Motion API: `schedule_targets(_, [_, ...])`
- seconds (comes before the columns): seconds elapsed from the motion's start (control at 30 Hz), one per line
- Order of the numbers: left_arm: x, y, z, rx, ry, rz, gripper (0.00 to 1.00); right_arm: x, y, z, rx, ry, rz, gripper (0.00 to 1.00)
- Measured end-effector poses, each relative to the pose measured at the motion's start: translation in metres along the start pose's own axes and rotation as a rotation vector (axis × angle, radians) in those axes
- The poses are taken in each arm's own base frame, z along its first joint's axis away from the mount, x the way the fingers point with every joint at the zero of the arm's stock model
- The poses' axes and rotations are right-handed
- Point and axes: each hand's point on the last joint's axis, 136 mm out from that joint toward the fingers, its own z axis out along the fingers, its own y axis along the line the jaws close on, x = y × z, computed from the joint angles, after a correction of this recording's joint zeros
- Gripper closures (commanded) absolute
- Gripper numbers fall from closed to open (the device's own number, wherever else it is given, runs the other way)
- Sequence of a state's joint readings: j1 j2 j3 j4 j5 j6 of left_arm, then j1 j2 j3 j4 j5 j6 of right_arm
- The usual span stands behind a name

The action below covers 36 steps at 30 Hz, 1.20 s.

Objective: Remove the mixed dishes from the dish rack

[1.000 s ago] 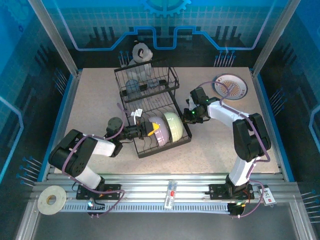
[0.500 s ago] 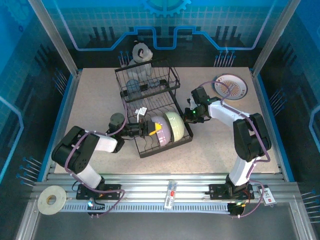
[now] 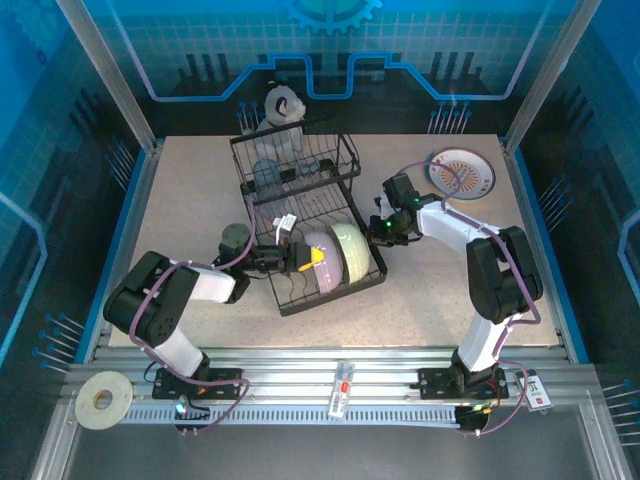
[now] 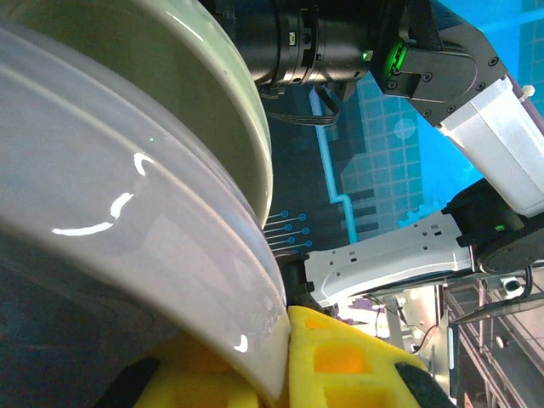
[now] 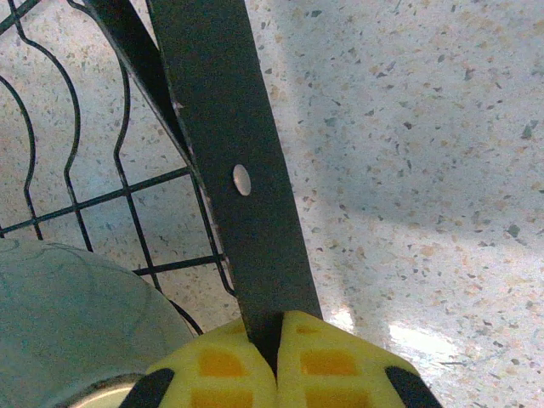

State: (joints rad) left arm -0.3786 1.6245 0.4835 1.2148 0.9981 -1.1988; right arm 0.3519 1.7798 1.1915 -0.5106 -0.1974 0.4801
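Note:
The black wire dish rack (image 3: 300,215) stands mid-table. On its lower tray a lavender bowl (image 3: 318,258) and a pale green bowl (image 3: 352,250) stand on edge, side by side. My left gripper (image 3: 300,258) is shut on the lavender bowl's rim (image 4: 255,340), which sits pinched between the yellow pads (image 4: 348,361); the green bowl (image 4: 195,93) is just behind it. My right gripper (image 3: 378,232) is shut on the rack's flat black side bar (image 5: 229,161), with the green bowl (image 5: 68,323) beside it. A clear tumbler (image 3: 266,178) lies in the raised basket.
A white plate with an orange pattern (image 3: 460,172) lies flat on the table at the back right. A paper towel roll (image 3: 283,104) stands behind the rack. A tape roll (image 3: 100,398) rests on the front rail, left of my arm bases.
My left arm has shifted a little to the right with the lavender bowl's rim still in its grip. The right gripper has stayed on the rack's bar.

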Motion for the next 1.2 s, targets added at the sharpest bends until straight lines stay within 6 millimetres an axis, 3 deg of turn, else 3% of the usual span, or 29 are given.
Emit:
schedule_targets(0.4, [-0.001,-0.003,0.003,0.011,0.029,0.005,1.0,-0.001,-0.001,0.0,0.005,-0.002,0.0,1.0])
schedule_targets(0.9, [-0.02,-0.004,0.012,-0.007,-0.097,-0.031,1.0,0.0,0.003,0.0,-0.011,0.002,0.004,1.0])
schedule_targets(1.2, [-0.018,-0.002,0.012,-0.01,-0.102,-0.034,1.0,0.0,0.003,0.0,-0.013,0.003,0.008,1.0])
